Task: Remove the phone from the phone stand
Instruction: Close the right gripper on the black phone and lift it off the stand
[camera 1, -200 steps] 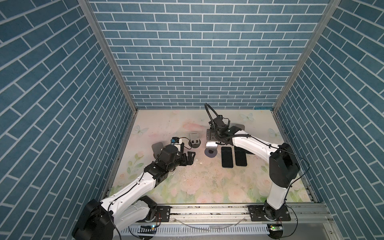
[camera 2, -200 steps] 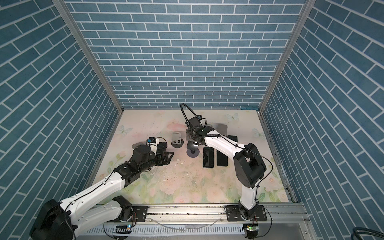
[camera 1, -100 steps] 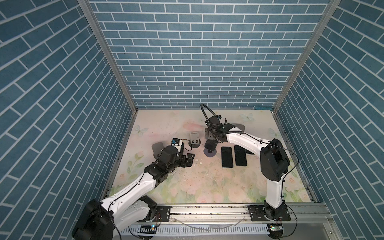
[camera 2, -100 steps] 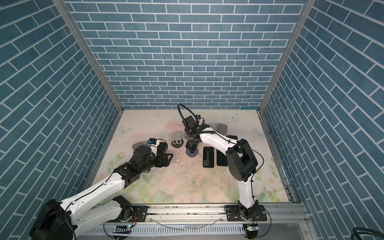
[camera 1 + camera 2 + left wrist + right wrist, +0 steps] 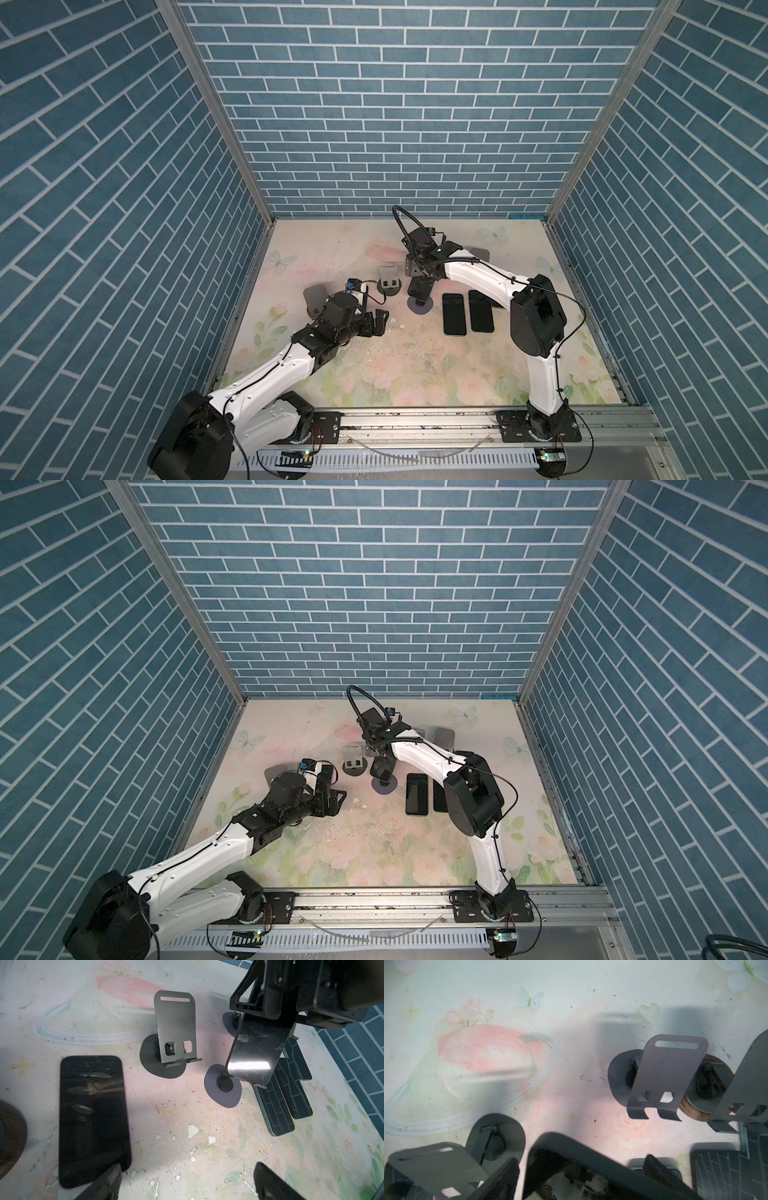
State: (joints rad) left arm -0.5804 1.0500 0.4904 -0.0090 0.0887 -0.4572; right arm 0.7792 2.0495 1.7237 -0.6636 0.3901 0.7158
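- right gripper (image 5: pixel 266 1008) is at the top edge of the phone (image 5: pixel 256 1049). Jaws straddle it, but I can't tell if they're biting.
- phone leans in the phone stand (image 5: pixel 223 1086), bottom edge in the lip.
- Pinch the top edge firmly and lift along the backrest to clear the lip before pulling away. Otherwise the stand probably drags or tips.
- left gripper (image 5: pixel 379 323) has its jaws apart and empty, well apart from the phone stand. It could pin the base.
- empty stand (image 5: pixel 174 1028) is just beside the phone stand, with the flat phones (image 5: pixel 278 1109) just beside it on the opposite side, so set-down room is tight.
- lone phone (image 5: pixel 93 1118) lies flat beyond the empty stand.
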